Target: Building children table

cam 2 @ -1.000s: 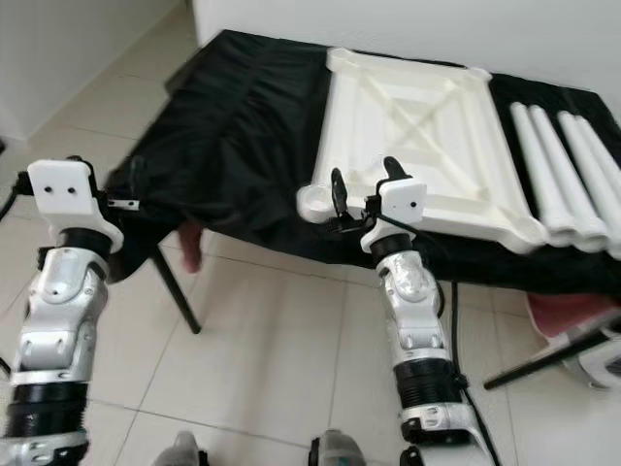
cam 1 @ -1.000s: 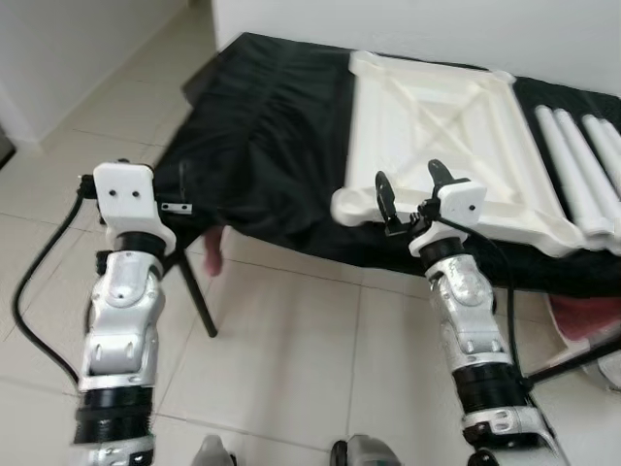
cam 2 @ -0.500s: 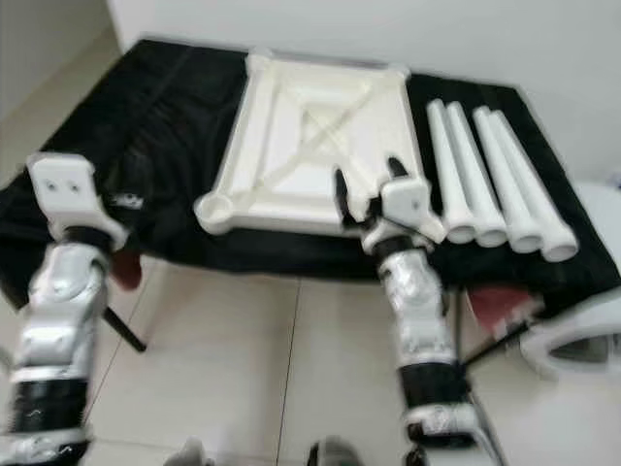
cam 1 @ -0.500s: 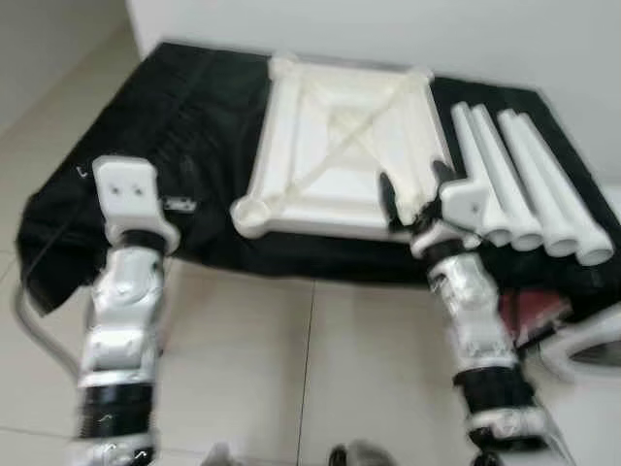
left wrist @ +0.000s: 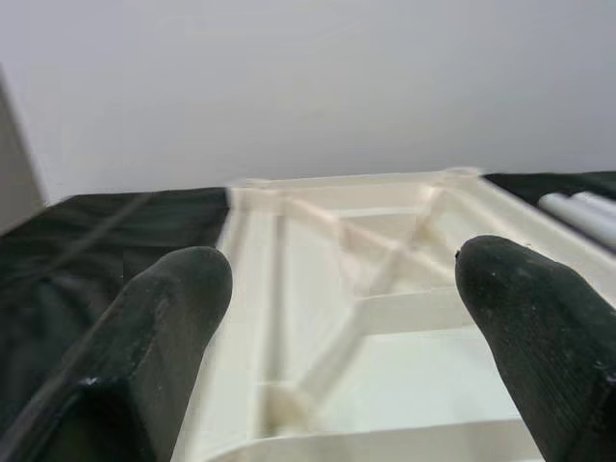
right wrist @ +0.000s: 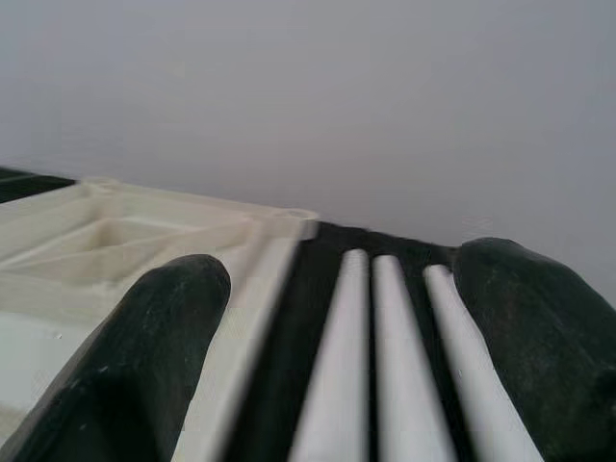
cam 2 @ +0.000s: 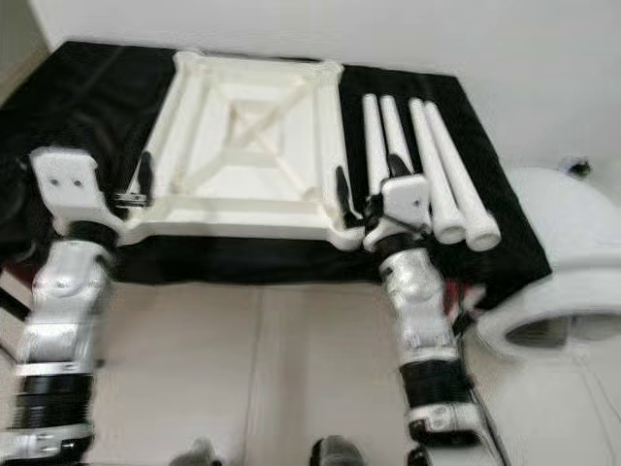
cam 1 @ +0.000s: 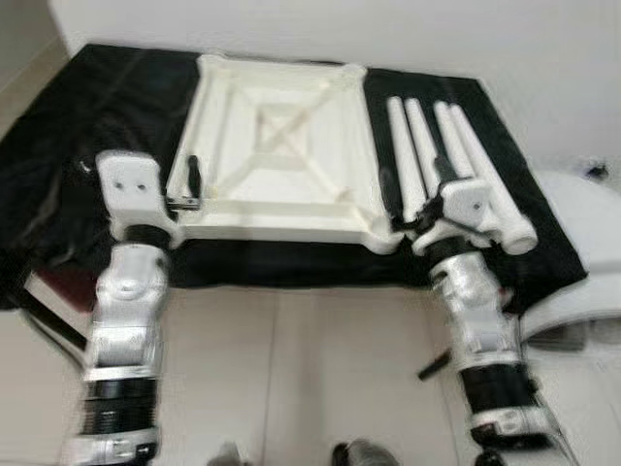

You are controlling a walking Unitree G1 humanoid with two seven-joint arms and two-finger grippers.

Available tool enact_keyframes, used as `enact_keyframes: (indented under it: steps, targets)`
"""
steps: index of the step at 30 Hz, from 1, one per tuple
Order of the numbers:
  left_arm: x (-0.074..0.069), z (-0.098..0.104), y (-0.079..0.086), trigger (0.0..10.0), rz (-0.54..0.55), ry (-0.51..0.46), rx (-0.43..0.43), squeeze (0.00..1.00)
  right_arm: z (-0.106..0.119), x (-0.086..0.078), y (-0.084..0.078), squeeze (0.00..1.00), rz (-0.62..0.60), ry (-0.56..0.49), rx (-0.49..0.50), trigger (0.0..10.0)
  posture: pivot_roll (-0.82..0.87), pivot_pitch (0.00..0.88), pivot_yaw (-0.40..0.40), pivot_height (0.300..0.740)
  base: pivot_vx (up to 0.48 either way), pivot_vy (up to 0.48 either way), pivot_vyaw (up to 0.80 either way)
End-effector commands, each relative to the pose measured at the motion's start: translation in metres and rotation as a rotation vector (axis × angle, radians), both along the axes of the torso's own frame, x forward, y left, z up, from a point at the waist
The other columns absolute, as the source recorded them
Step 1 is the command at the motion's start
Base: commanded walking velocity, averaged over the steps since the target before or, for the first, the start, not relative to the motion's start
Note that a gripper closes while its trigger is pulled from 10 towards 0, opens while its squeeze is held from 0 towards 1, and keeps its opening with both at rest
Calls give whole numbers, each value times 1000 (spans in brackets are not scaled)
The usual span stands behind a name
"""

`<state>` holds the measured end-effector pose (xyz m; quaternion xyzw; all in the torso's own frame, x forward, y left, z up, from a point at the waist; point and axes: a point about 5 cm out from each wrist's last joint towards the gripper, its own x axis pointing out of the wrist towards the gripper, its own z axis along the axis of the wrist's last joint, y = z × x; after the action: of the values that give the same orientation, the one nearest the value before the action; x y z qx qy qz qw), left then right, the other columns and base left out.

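The white table top (cam 1: pixel 277 136) lies upside down on a table draped in black cloth (cam 1: pixel 87 107), ribs and corner sockets facing up. Several white legs (cam 1: pixel 456 146) lie side by side to its right. My left gripper (cam 1: pixel 184 194) is open at the top's near left edge, and in the left wrist view my left gripper (left wrist: pixel 342 318) has the ribbed underside (left wrist: pixel 385 318) just ahead of its fingers. My right gripper (cam 1: pixel 415 184) is open at the near right corner, between the top and the legs. In the right wrist view my right gripper (right wrist: pixel 337 337) points along the legs (right wrist: pixel 385 366).
A white rounded object (cam 1: pixel 582 243) stands on the floor at the right of the table. Something red (cam 1: pixel 58 286) shows under the cloth at the left. A white wall (cam 1: pixel 388 29) runs behind the table. Pale floor tiles (cam 1: pixel 310 379) lie in front.
The camera has swung round, so the table now lies square in front. Both grippers stand closer to the table top's near edge and stay open.
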<state>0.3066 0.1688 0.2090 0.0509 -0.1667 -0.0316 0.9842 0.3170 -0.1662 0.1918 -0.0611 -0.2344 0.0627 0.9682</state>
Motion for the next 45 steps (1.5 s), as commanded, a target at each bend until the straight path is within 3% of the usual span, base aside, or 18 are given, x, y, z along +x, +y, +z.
enact_keyframes:
  steps: [1,17,30,34,37,45]
  targets:
    - [0,1,6,10000,25,-9,6,0,4,1,7,0,21,-9,5,10000,28,68,-28,740,0,0,-800]
    - [7,4,3,10000,-7,-11,-5,0,6,2,8,0,30,-17,11,10000,17,84,-39,740,0,0,-787]
    - [10,9,2,10000,-6,-24,-15,0,8,4,7,0,33,-13,4,10000,15,92,-32,740,0,0,0]
    - [12,11,4,10000,1,-11,-23,0,3,9,5,0,4,46,6,10000,17,96,-26,740,0,0,0]
    - [13,10,0,10000,-17,6,-6,0,3,13,3,0,-16,61,9,10000,17,97,-26,740,0,0,0]
    - [12,10,-26,10000,-197,116,-23,0,12,35,-9,0,-69,111,-13,10000,19,106,-23,740,0,0,0]
